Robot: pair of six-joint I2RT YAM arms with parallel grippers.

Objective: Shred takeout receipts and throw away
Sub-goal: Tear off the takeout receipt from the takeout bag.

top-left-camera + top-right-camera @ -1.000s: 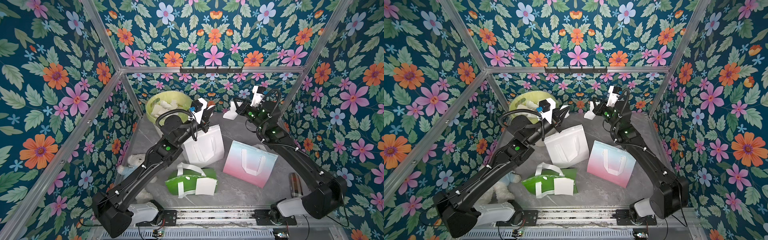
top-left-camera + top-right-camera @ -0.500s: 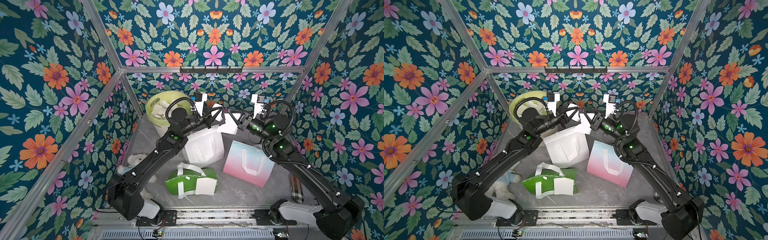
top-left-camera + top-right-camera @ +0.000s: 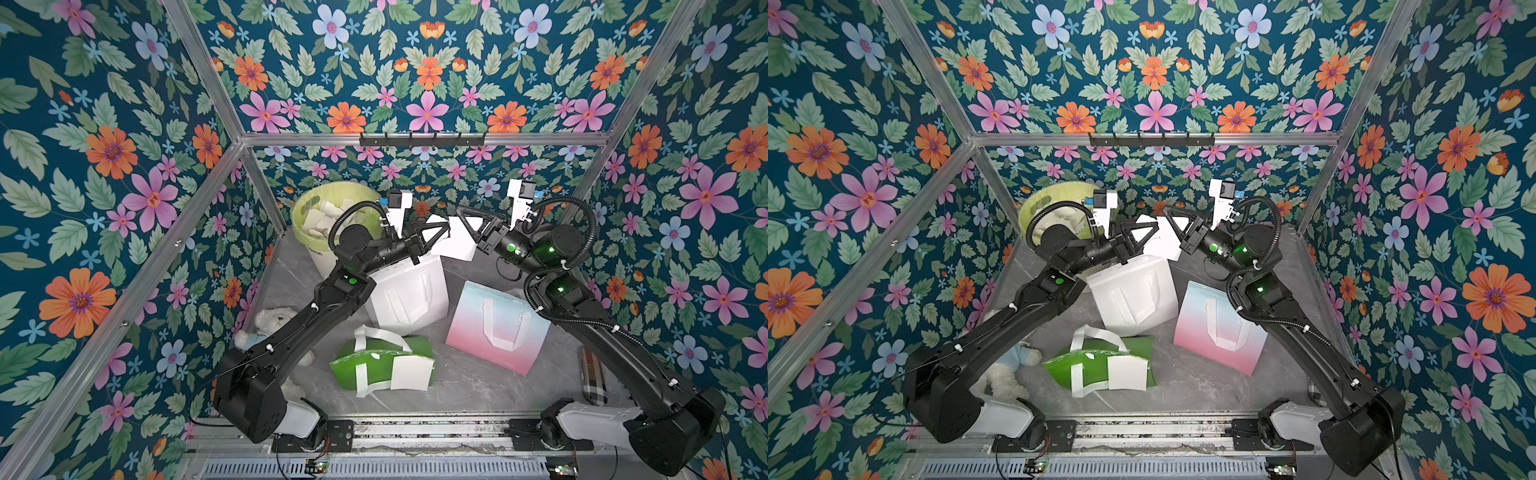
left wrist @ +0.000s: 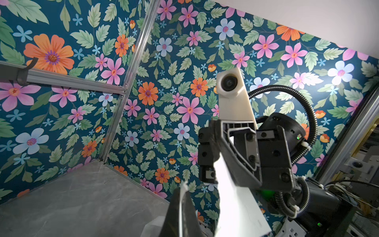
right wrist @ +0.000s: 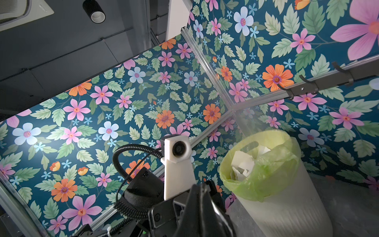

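My fingers (image 3: 432,232) are matt black plastic, faintly grained. The receipt (image 3: 457,243) pinched in them is thin, plain white paper, matt, with one ragged edge. The bench (image 3: 469,382) below looks like smooth grey stone with pale veins and a dull sheen. The bin (image 5: 287,209) is cloudy ribbed plastic, lined with a thin, crinkly yellow-green plastic liner (image 5: 256,184). The white bag (image 3: 432,282) looks like soft matt cloth. The pink-and-blue bag (image 3: 469,328) is smooth card, and the green bag (image 3: 411,347) shines a little. The teddy (image 3: 270,322) is fluffy plush. The frame (image 3: 291,139) is brushed metal.
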